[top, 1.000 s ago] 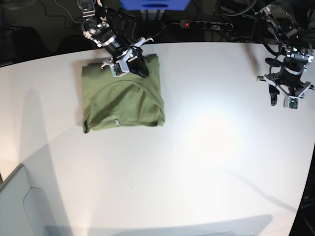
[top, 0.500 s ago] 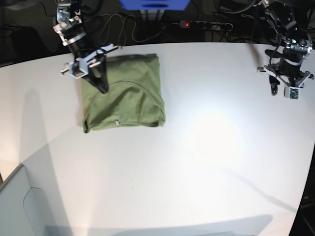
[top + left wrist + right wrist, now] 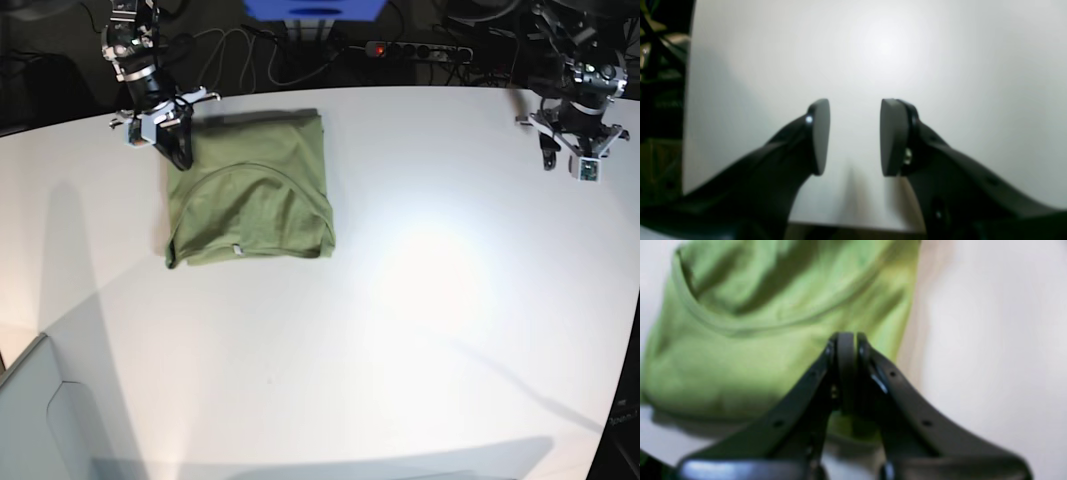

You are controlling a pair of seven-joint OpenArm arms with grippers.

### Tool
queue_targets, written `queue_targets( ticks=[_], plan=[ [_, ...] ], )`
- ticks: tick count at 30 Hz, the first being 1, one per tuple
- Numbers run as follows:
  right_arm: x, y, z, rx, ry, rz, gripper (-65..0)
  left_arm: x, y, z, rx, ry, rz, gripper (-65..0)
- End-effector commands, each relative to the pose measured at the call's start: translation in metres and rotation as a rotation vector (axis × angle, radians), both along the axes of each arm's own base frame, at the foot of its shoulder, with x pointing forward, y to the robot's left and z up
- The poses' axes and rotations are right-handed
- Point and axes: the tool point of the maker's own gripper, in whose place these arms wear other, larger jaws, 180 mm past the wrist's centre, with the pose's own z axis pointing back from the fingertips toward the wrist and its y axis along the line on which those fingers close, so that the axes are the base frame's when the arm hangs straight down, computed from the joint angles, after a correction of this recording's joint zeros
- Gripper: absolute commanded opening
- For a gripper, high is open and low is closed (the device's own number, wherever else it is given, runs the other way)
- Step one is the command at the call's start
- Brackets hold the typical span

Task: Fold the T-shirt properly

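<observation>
The plain sage-green cotton T-shirt (image 3: 250,190), folded on the white desk (image 3: 430,300), looks light and limp, best pinched at a corner; right end effector (image 3: 847,373) closed empty, left end effector (image 3: 853,136) open.

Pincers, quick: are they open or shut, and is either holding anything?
Left pincer: open, holding nothing.
Right pincer: shut, empty, over the T-shirt.

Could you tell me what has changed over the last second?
The right gripper, shut and holding nothing, came off the middle of the shirt's far edge and withdrew past its far corner, toward the table edge. The left gripper, open, drew back slightly toward the far edge. The shirt stayed folded in place.
</observation>
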Motion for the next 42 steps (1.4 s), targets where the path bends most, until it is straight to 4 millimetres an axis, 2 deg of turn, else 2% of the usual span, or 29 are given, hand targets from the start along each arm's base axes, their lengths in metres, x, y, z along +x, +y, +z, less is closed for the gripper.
queue_targets(
  ticks=[1,4,7,10,13,15,18,22,28,30,33,37,42],
  plan=[
    [-0.003,-0.004,0.011,0.011,-0.041,-0.013,-64.9,0.002,0.002,0.008,0.013,-0.027,-0.01,-41.2],
    [-0.011,-0.013,0.028,0.025,-0.104,-0.07,-64.9,-0.016,-0.004,-0.004,-0.008,0.017,0.0,-41.2],
    [-0.026,-0.034,0.05,0.063,-0.187,-0.186,-64.9,-0.041,-0.008,-0.012,-0.024,0.059,0.034,-42.7],
    [-0.05,-0.046,0.055,0.06,-0.168,-0.258,-64.8,-0.066,-0.012,-0.009,-0.024,0.072,0.089,-50.9],
    [-0.083,-0.048,0.05,0.037,-0.085,-0.267,-64.8,-0.092,-0.021,-0.004,-0.013,0.112,0.107,-62.8],
    [-0.106,-0.048,0.043,0.024,-0.015,-0.245,-64.8,-0.114,-0.027,-0.007,-0.013,0.165,0.108,-65.0],
    [-0.144,-0.031,0.015,0.062,0.125,-0.205,-64.8,-0.147,-0.033,-0.02,-0.046,0.25,0.139,-65.0],
    [-0.196,-0.006,-0.04,0.139,0.329,-0.193,-64.8,-0.184,-0.04,-0.054,-0.133,0.35,0.208,-65.0],
    [-0.238,0.016,-0.12,0.193,0.557,-0.122,-64.8,-0.226,-0.052,-0.135,-0.324,0.531,0.251,-65.0],
    [-0.242,0.017,-0.146,0.198,0.616,-0.13,-64.8,-0.237,-0.057,-0.168,-0.4,0.608,0.255,-65.0],
    [-0.238,0.015,-0.171,0.203,0.665,-0.152,-64.8,-0.235,-0.068,-0.21,-0.513,0.608,0.275,-65.0],
    [-0.23,0.014,-0.193,0.208,0.715,-0.17,-64.8,-0.234,-0.092,-0.246,-0.596,0.55,0.283,-65.0],
    [-0.236,0.01,-0.22,0.21,0.827,-0.209,-64.8,-0.249,-0.111,-0.285,-0.493,0.578,0.266,-65.0]
  ],
)
